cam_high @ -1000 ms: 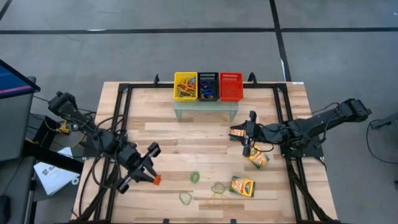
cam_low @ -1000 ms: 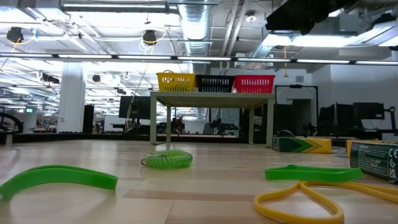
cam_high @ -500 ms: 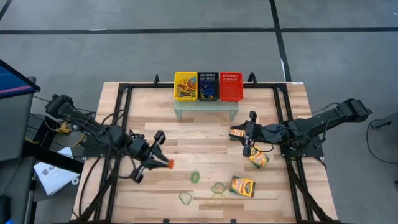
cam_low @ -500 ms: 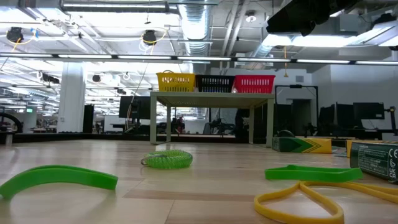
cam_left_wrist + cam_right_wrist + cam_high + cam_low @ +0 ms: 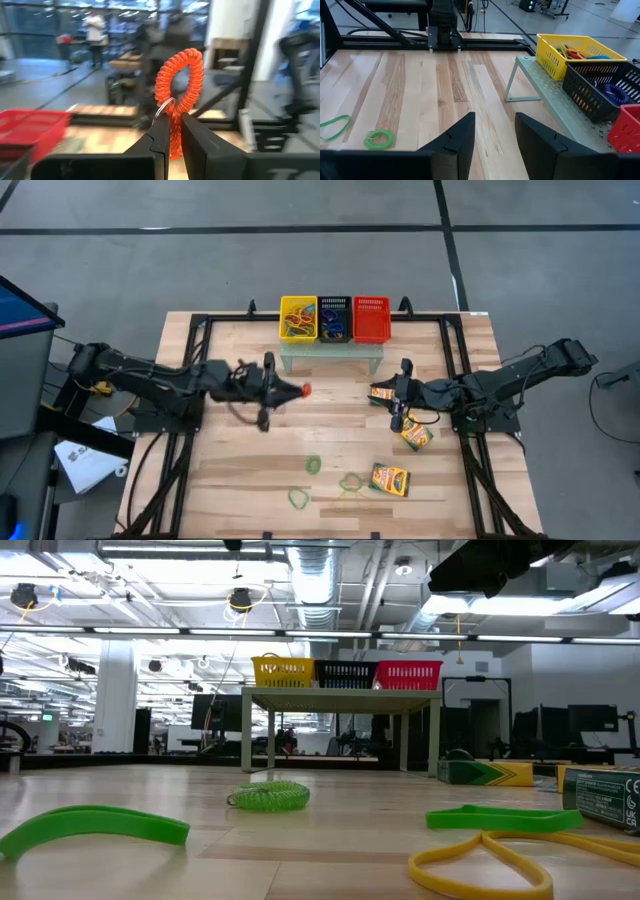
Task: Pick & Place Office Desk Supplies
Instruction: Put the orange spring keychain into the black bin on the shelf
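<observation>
The left gripper (image 5: 283, 390) is clamped shut on an orange coiled band (image 5: 179, 95), holding it above the table's middle, just in front of the small shelf (image 5: 331, 356) that carries the yellow basket (image 5: 298, 318). The right gripper (image 5: 398, 395) rests part open and empty beside a crayon box (image 5: 382, 393) on the right. Green bands (image 5: 314, 464) and another crayon box (image 5: 390, 479) lie nearer the front edge.

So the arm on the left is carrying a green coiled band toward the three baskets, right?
Not quite: the coiled band pinched in the left gripper is orange-red, not green, as the left wrist view shows. The green coil lies on the table. The rest holds: it is near the three baskets.
</observation>
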Tool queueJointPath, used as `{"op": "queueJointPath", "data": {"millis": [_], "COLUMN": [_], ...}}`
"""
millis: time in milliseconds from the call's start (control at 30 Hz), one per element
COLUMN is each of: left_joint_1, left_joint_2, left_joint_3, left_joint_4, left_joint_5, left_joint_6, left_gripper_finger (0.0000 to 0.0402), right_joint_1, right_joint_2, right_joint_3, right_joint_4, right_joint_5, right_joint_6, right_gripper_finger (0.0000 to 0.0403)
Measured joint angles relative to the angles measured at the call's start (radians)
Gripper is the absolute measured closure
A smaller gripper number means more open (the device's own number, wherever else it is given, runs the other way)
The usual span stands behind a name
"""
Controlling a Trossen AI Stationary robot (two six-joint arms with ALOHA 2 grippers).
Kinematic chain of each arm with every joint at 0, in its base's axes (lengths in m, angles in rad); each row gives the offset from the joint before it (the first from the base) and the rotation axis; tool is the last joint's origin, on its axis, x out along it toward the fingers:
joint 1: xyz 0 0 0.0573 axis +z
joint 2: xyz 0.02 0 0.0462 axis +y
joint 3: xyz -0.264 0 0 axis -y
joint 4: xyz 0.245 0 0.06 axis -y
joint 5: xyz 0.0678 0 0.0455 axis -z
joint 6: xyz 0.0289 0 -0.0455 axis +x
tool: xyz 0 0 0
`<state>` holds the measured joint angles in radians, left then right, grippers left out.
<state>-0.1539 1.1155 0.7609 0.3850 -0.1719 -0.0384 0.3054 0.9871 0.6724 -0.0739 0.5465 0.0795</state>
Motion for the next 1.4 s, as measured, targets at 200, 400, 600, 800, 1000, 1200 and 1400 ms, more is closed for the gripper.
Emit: {"op": "queueJointPath", "data": {"millis": [200,400,600,800,1000,1200,1400], "left_joint_1": [0.140,0.281,0.390,0.451,0.534,0.611,0.627], "left_joint_2": [0.085,0.166,0.242,0.324,0.414,0.514,0.588], "left_joint_3": [0.000,0.000,0.043,0.151,0.323,0.479,0.511], "left_joint_4": [0.115,0.353,0.446,0.322,0.035,-0.187,-0.279], "left_joint_5": [0.046,0.130,0.127,0.129,0.117,0.098,0.090], "left_joint_6": [0.023,0.059,0.057,0.060,0.063,0.061,0.061], "left_gripper_finger": [0.0379,0.0379,0.0378,0.0378,0.0378,0.0378,0.0378], "right_joint_1": [0.000,0.000,0.000,0.000,0.000,0.000,0.000], "right_joint_2": [0.000,0.000,0.000,0.000,0.000,0.000,0.000], "right_joint_3": [0.000,0.000,0.000,0.000,0.000,0.000,0.000], "right_joint_4": [0.000,0.000,0.000,-0.001,-0.001,-0.004,-0.007], "right_joint_5": [0.000,0.000,0.000,0.000,0.000,0.000,0.000], "right_joint_6": [0.000,0.000,0.000,0.000,0.000,0.000,0.000], "right_gripper_finger": [0.0267,0.0267,0.0267,0.0267,0.0267,0.0267,0.0267]}}
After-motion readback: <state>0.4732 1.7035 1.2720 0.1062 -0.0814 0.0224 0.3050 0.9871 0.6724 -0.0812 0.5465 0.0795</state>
